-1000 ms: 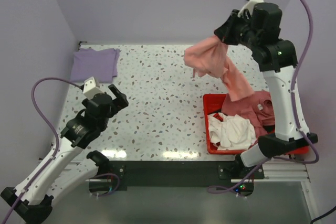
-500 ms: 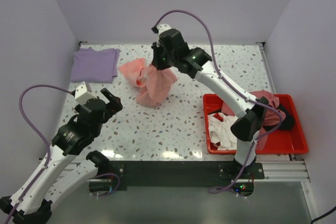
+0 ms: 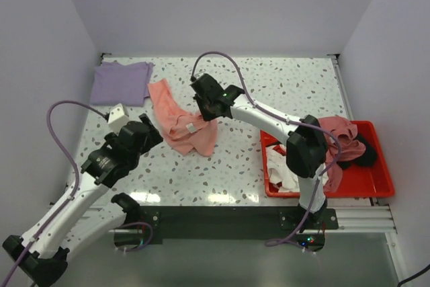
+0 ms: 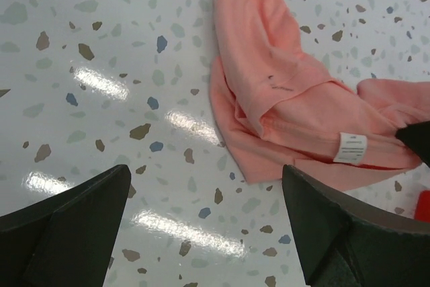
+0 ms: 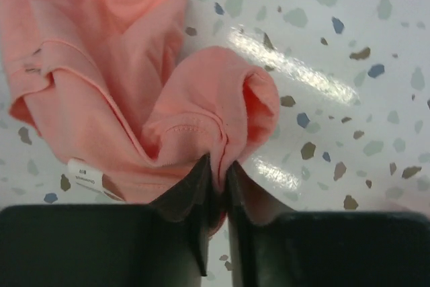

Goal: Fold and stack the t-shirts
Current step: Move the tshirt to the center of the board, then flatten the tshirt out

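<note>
A salmon-pink t-shirt (image 3: 176,123) lies crumpled on the speckled table, left of centre, with its white label (image 4: 351,147) showing. My right gripper (image 3: 202,109) is low over the shirt's right side, and in the right wrist view a fold of the salmon-pink t-shirt (image 5: 168,99) is pinched between the shut jaws of the right gripper (image 5: 218,166). My left gripper (image 3: 149,132) hovers open just left of the shirt; in the left wrist view the left gripper (image 4: 205,179) has only bare table between its fingers, and the salmon-pink t-shirt (image 4: 282,92) lies beyond. A lavender t-shirt (image 3: 121,82) lies flat at the far left corner.
A red bin (image 3: 368,183) sits at the near right, holding a white t-shirt (image 3: 281,167), a dusty pink one (image 3: 336,131) and a black one (image 3: 363,154). Walls close the table on the left, back and right.
My right arm swung the salmon-pink shirt from high above the bin leftward and down; it now rests on the table. The left gripper shifted slightly toward the shirt.
</note>
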`<state>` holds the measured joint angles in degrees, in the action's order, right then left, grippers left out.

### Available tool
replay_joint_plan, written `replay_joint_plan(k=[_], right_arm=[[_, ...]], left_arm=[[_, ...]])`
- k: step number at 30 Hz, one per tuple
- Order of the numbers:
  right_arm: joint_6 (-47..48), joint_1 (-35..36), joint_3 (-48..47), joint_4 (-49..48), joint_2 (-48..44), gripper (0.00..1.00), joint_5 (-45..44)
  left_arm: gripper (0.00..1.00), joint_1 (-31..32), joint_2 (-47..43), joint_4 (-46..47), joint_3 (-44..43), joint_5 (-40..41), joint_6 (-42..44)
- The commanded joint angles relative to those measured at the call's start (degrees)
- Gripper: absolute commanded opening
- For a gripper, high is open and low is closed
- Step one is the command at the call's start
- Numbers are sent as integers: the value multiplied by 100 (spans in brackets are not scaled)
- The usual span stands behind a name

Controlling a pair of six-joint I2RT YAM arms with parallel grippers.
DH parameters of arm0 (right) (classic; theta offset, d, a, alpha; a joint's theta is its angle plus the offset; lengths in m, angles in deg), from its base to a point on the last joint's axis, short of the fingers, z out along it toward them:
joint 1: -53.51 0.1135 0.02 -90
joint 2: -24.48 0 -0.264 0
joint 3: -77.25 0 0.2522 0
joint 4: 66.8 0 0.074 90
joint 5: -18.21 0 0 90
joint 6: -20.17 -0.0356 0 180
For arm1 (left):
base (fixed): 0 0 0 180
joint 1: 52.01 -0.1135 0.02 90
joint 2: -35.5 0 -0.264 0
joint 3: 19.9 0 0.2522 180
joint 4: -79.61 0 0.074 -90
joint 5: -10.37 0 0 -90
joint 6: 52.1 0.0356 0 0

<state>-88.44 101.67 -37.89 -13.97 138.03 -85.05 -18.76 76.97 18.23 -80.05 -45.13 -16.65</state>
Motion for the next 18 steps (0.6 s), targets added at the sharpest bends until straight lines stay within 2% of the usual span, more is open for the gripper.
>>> replay_joint_plan(k=[1, 2, 4, 5, 6, 9, 12, 13, 16, 18], right_arm=[[42, -403, 408, -119, -782, 28, -468], [24, -474, 635, -136, -852, 48, -424], [42, -624, 865, -250, -1158, 65, -318], [120, -641, 1092, -312, -1274, 93, -318], [164, -650, 1190, -408, -1423, 99, -301], [288, -641, 1603, -575, -2029, 99, 76], [200, -624, 2515, -1170, -2793, 99, 901], [122, -615, 3110, -1382, -3004, 99, 1121], [-72, -492, 4000, -2007, -3533, 99, 1650], [33, -300, 4231, -2166, -3621, 99, 1782]], left_arm=[[100, 6, 273, 182, 113, 57, -188], [100, 6, 326, 313, 174, 39, -171], [100, 6, 484, 663, 236, -92, 4], [100, 6, 545, 770, 271, -101, 49], [100, -3, 685, 867, 280, -93, 67], [100, -283, 1063, 1245, 271, -171, 198], [100, -1257, 1494, 2026, 385, -1276, 628], [100, -1617, 1617, 2454, 437, -1679, 708], [100, -1962, 2293, 3019, 412, -2138, 769], [98, -2042, 2897, 3222, 245, -2263, 787]])
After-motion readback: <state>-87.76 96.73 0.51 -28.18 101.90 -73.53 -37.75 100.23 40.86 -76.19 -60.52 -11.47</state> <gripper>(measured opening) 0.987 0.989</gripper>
